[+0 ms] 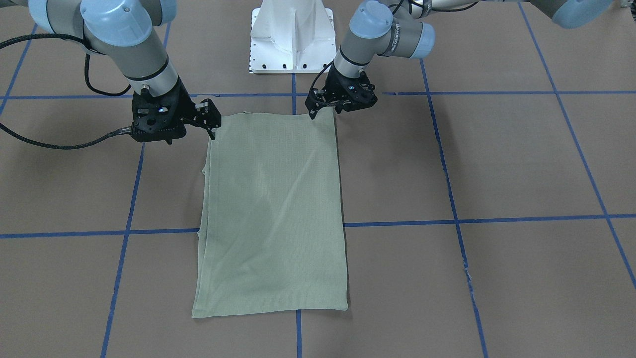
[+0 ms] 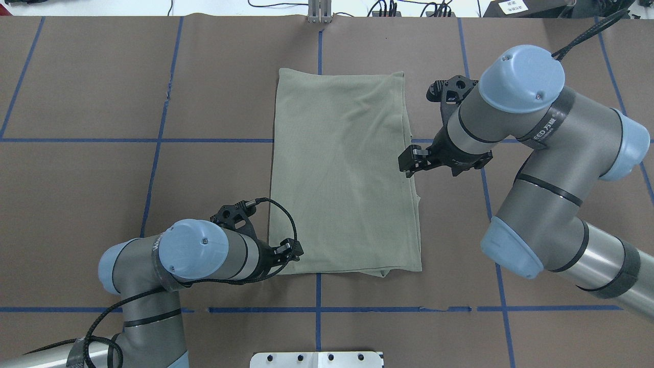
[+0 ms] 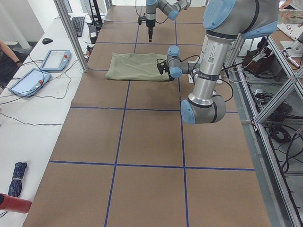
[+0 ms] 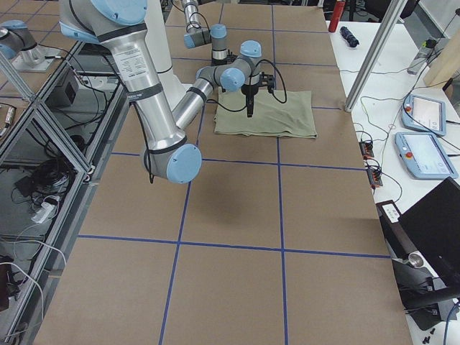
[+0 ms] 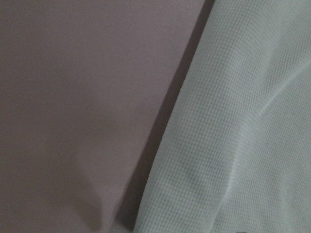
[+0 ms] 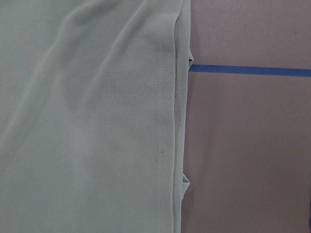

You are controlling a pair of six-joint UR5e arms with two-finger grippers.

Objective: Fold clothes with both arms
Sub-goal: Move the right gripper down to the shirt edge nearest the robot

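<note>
Folded shirt, two arms in attendance: the olive-green knit shirt (image 2: 345, 174) lies flat at the middle of the brown tabletop (image 2: 102, 179), folded into a long rectangle and lightly creased (its under-layers peek out along the right edge). The grey-silver, blue-capped left arm (image 2: 194, 250) reaches in low from the near left, its black left gripper (image 2: 292, 250) at the shirt's near left corner. The right arm (image 2: 521, 102) bends in from the right, its right gripper (image 2: 409, 164) raised over the shirt's right edge. Both pairs of jaws stand open.
</note>
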